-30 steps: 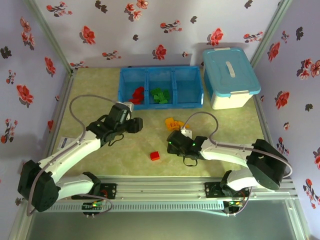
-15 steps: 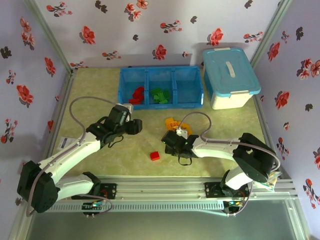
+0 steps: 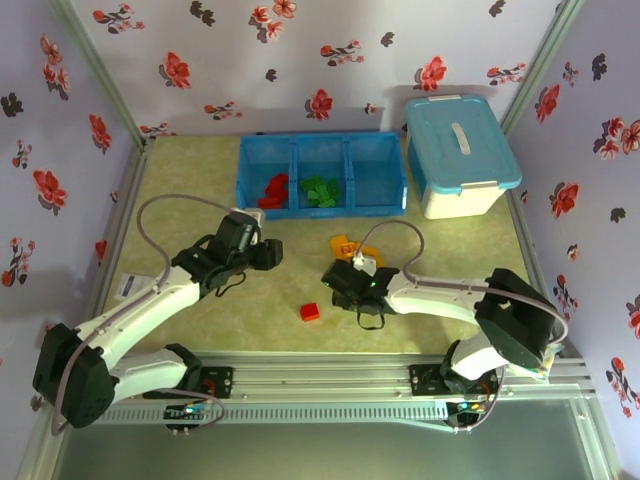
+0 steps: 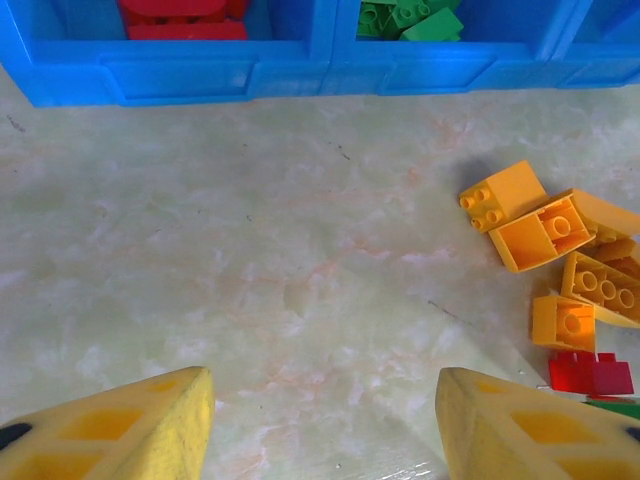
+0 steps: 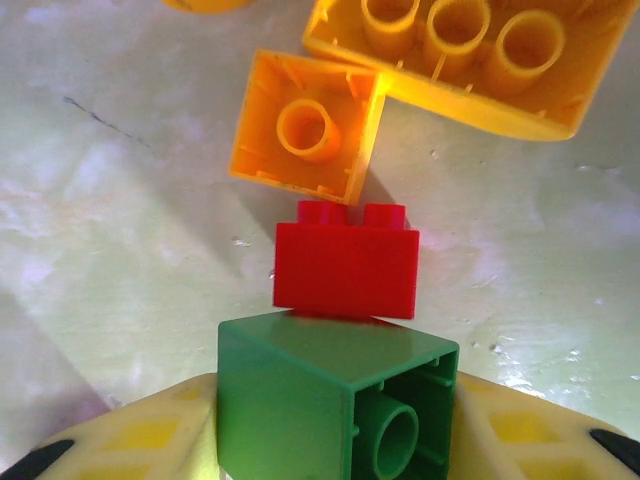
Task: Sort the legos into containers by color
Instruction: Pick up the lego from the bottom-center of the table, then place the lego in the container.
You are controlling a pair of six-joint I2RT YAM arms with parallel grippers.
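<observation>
1. One clear change: within the last second at the edge of the orange pile, the right fingers have narrowed.
2. They now sit against both flanks of a green brick, so I judge it gripped, though it has not left the counter.
3. Just beyond it a red brick touches its far edge, with an upturned orange brick just behind; lifting may nudge them.
4. Meanwhile the left arm has barely shifted. The left fingers stand wide with nothing between them, hovering over bare counter short of the tray.
5. Sorting is partly done: reds lie in the left compartment, greens in the middle one, and the right one looks empty.
6. For the task, this green brick is ready to be carried to the middle compartment; the orange pile and a lone red brick nearer the arm bases remain.
</observation>
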